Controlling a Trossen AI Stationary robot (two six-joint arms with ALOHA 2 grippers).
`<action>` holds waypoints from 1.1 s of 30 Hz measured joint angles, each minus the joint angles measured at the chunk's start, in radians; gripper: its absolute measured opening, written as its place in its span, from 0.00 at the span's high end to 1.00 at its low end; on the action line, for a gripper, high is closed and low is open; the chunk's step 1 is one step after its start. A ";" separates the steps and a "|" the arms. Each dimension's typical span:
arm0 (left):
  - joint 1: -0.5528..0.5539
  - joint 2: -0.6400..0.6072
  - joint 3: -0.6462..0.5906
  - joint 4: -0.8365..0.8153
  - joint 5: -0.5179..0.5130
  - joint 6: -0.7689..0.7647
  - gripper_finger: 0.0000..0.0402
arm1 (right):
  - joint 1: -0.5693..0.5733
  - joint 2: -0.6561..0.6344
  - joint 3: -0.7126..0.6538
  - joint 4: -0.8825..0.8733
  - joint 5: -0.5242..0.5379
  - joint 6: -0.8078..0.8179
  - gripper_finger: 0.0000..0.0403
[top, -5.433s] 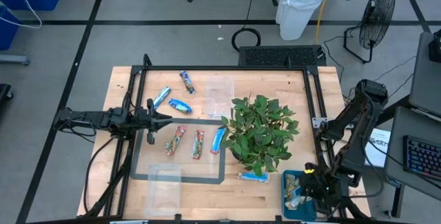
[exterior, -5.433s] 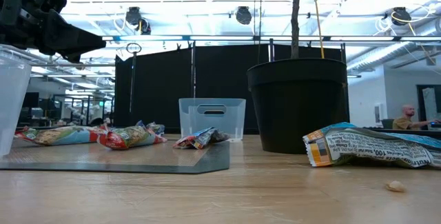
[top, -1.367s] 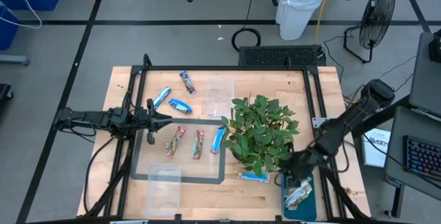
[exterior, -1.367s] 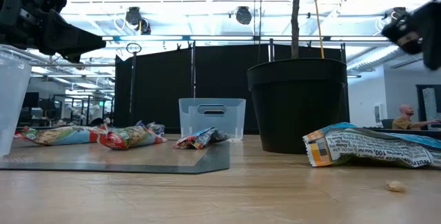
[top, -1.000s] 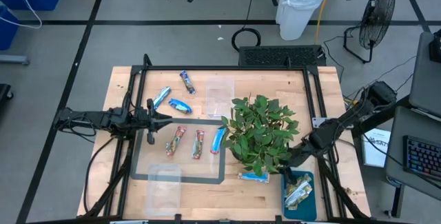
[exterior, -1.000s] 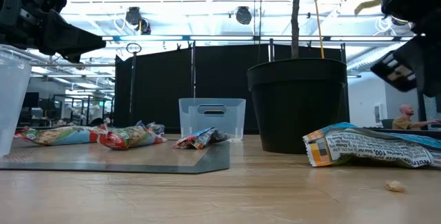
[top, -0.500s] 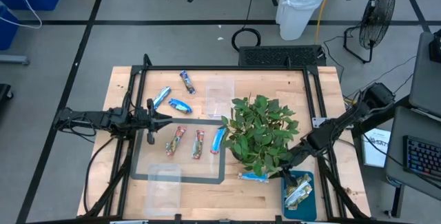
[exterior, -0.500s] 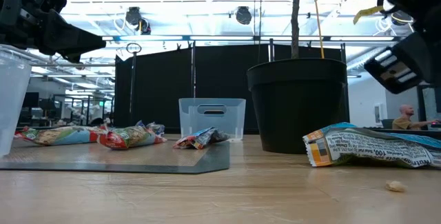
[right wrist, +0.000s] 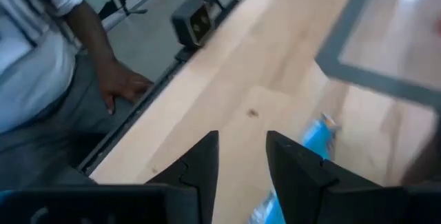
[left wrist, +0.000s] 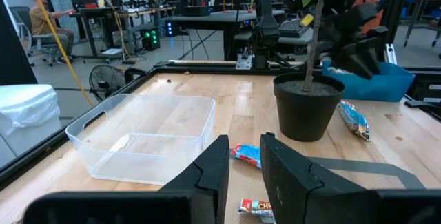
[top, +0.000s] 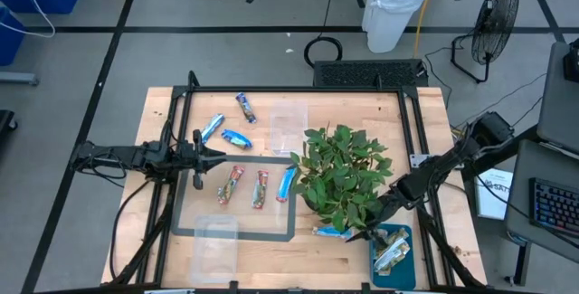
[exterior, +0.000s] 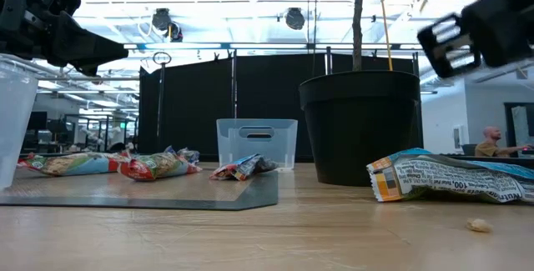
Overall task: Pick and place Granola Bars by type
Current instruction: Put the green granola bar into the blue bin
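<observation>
Three blue granola bars (top: 237, 137) lie on the far left of the table, a fourth (top: 287, 184) on the grey mat beside two red-and-tan bars (top: 232, 184). A fifth blue bar (top: 329, 232) lies flat near the plant pot, large in the low view (exterior: 450, 179). Green-and-beige bars (top: 390, 257) lie in the teal tray (top: 403, 237). My right gripper (top: 364, 233) hovers part open just right of that fifth bar (right wrist: 315, 140) and touches nothing. My left gripper (top: 217, 156) waits, open, above the mat's left edge.
A potted plant (top: 342, 176) stands mid-table, its leaves over part of my right arm's path. One clear tub (top: 289, 127) sits at the far side, another (top: 215, 240) on the mat's near edge. A person's hand (right wrist: 120, 83) rests on their lap beside the table frame at the near edge.
My right gripper has moved from the teal tray's far end toward the table's left and far side, closing on the blue bar by the plant pot. Its fingers, shut before, are part open and closing. Left arm and bars have kept still.
</observation>
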 joint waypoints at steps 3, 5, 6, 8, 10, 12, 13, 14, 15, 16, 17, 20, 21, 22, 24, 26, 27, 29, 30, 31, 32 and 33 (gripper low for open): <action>0.000 0.000 0.000 0.001 0.000 0.000 0.78 | 0.014 0.024 0.031 -0.020 -0.001 -0.058 0.79; 0.000 0.000 0.000 0.001 0.000 0.000 0.78 | 0.020 0.040 0.041 -0.024 0.000 -0.089 0.84; 0.000 0.000 0.000 0.001 0.000 0.000 0.78 | 0.019 0.050 0.045 -0.021 0.000 -0.102 0.87; 0.000 0.000 0.000 0.002 0.000 0.000 0.78 | 0.019 0.073 0.051 -0.006 0.000 -0.121 0.94; 0.000 0.000 0.000 0.003 0.000 0.000 0.78 | 0.019 0.101 0.053 0.006 0.001 -0.137 0.98; 0.000 0.000 0.000 0.003 0.000 0.000 0.78 | 0.019 0.136 0.056 0.042 0.002 -0.140 0.99; 0.000 0.000 0.000 0.003 0.000 0.000 0.78 | 0.019 0.151 0.057 0.062 0.003 -0.143 0.99; 0.000 0.000 0.000 0.003 0.000 0.000 0.78 | 0.019 0.166 0.057 0.083 0.003 -0.152 0.99; 0.000 0.000 0.000 0.003 0.000 0.000 0.78 | 0.019 0.181 0.058 0.098 0.004 -0.163 1.00; 0.000 0.000 0.000 0.004 0.000 0.000 0.78 | 0.019 0.193 0.058 0.103 0.008 -0.168 1.00; 0.000 0.000 0.000 0.004 0.000 0.000 0.78 | 0.019 0.201 0.058 0.102 0.023 -0.169 1.00; 0.000 0.000 -0.001 0.004 0.000 0.000 0.78 | 0.010 0.212 0.058 0.074 0.088 -0.174 1.00; 0.000 0.000 -0.001 0.005 0.000 0.000 0.78 | 0.007 0.211 0.058 0.057 0.108 -0.174 1.00; 0.000 0.000 -0.001 0.005 0.000 0.000 0.78 | 0.001 0.212 0.058 0.042 0.122 -0.174 1.00; 0.000 0.000 -0.001 0.005 0.000 0.000 0.78 | -0.007 0.211 0.058 0.002 0.155 -0.173 1.00; 0.000 0.000 -0.001 0.005 0.000 0.000 0.78 | -0.019 0.211 0.058 -0.039 0.167 -0.165 1.00; 0.000 0.000 -0.001 0.005 0.000 0.000 0.78 | -0.025 0.211 0.058 -0.058 0.166 -0.156 1.00; 0.000 0.000 -0.001 0.005 0.000 0.000 0.78 | -0.030 0.212 0.058 -0.085 0.165 -0.136 1.00; 0.000 0.000 -0.001 0.005 0.000 0.000 0.78 | -0.031 0.211 0.058 -0.092 0.165 -0.131 1.00; 0.000 0.000 -0.001 0.005 0.000 0.000 0.78 | -0.030 0.211 0.058 -0.095 0.163 -0.130 1.00; 0.000 0.000 -0.001 0.005 0.000 0.000 0.78 | -0.029 0.211 0.058 -0.097 0.159 -0.128 1.00; 0.000 0.000 -0.001 0.005 0.000 0.000 0.78 | -0.029 0.211 0.058 -0.097 0.146 -0.125 1.00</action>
